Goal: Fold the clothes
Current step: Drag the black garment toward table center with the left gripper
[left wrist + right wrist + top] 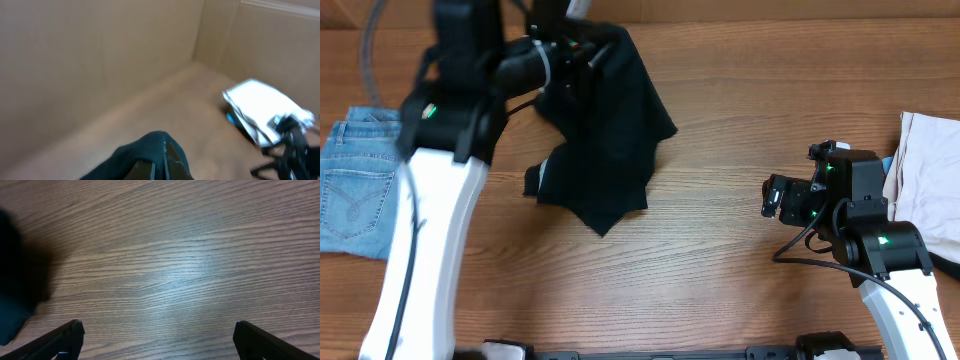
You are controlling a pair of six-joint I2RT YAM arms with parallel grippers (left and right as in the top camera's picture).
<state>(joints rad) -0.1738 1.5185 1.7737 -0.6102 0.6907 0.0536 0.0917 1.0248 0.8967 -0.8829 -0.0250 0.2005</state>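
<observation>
Bare wood worktop (720, 270) lies open between the black garment (610, 130) and the right hand (772, 196), whose fingers stand wide apart above it. The left hand (560, 55) is clamped on the garment's top near the far edge; the cloth drapes down from it. Jeans (355, 185) lie at the left edge, pale garments (932, 180) at the right.

The left arm (425, 250), at frame left, has a white lower link and black joints with a green light. The right arm (895, 262), lower right, matches, trailing black cable (778, 256). The right claw (157, 332) has black fingers (57, 341).
</observation>
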